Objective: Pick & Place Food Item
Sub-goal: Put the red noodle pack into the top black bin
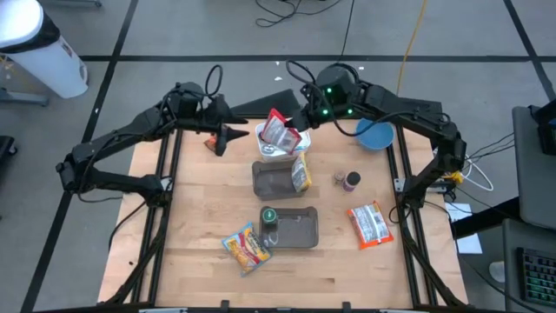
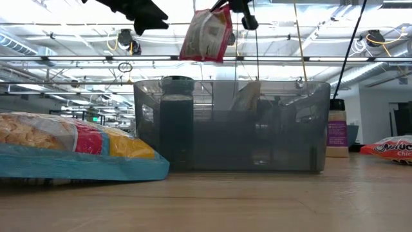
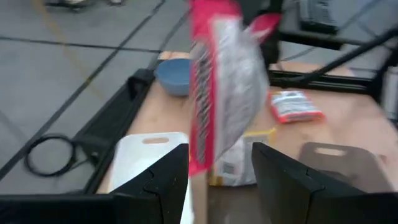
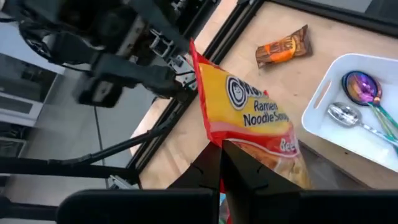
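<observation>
A red and yellow ramen noodle packet (image 4: 252, 115) hangs in the air over the white bin (image 1: 263, 149) at the table's far middle. My right gripper (image 4: 221, 163) is shut on the packet. My left gripper (image 3: 221, 180) is open and comes level from the table's left. The packet (image 3: 227, 87) shows between and just beyond its fingers. An empty grey bin (image 1: 271, 180) with a yellow packet (image 1: 301, 172) leaning on its right rim stands nearer. A second grey bin (image 1: 295, 228) holds a green-lidded can (image 1: 268, 216). My right gripper pinches the packet's red sealed end (image 4: 216, 138) between its two shut fingers, coming from the table's right and slanting down. The packet (image 2: 207, 32) is lifted clear and hangs tilted below the fingers. My left gripper is close to the packet's edge; whether it touches, I cannot tell.
The white bin holds spoons (image 4: 357, 99). An orange packet (image 4: 283, 48) lies at the far left, a blue bowl (image 1: 375, 135) at the far right. A small jar (image 1: 352, 180), a red and white packet (image 1: 369, 224) and a snack bag (image 1: 248, 248) lie nearer.
</observation>
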